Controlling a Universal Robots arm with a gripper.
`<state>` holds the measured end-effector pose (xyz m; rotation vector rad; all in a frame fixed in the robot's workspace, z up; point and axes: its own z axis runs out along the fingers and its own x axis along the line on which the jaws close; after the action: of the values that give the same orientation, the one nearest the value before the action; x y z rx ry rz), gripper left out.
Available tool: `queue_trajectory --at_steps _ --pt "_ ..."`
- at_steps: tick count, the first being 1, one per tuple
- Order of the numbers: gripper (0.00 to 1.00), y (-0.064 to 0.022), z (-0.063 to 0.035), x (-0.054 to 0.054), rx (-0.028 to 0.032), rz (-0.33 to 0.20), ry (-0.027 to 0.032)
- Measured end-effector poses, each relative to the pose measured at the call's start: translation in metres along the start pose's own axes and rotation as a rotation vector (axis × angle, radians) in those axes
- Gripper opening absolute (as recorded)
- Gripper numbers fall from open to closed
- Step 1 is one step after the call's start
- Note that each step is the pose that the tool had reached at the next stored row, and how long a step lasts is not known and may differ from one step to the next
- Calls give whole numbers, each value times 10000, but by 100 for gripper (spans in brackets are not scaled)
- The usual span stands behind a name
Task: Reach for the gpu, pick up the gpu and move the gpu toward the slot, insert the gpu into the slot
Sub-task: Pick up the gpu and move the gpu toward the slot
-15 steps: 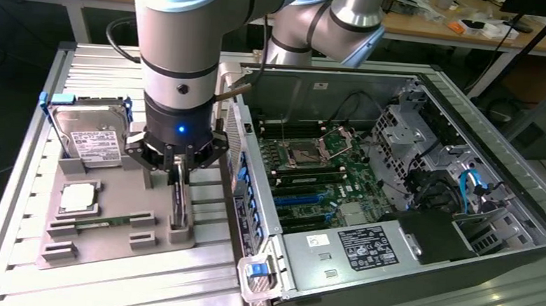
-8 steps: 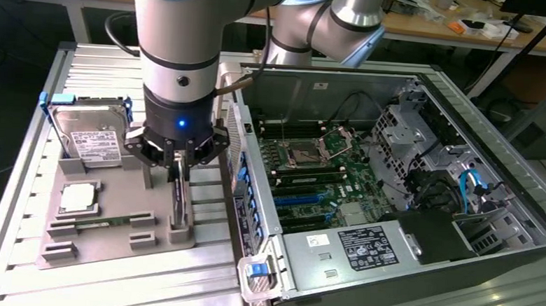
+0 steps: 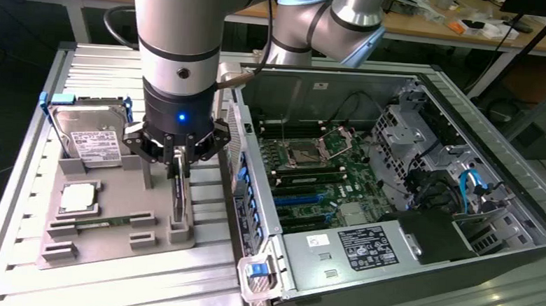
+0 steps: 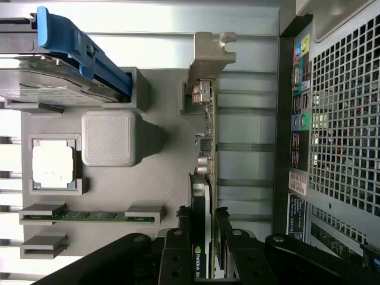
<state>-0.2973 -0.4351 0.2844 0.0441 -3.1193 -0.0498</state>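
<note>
Standing on edge, gpu [image 4: 209, 142] clamped inside the tool [image 4: 203, 211]

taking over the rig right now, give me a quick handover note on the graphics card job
Gripper: down over the graphics card, straddling it; it is clamped.
Card: on edge in the gray tray, beside the open computer case.
Blue slot: empty on the board.
Done: the reach. Left: lift, carry, insertion.
</note>
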Motion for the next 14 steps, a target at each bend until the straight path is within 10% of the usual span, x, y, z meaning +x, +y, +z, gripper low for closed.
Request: queue_trajectory --at_steps 14 --pt "27 4 -134 2 18 0 1"
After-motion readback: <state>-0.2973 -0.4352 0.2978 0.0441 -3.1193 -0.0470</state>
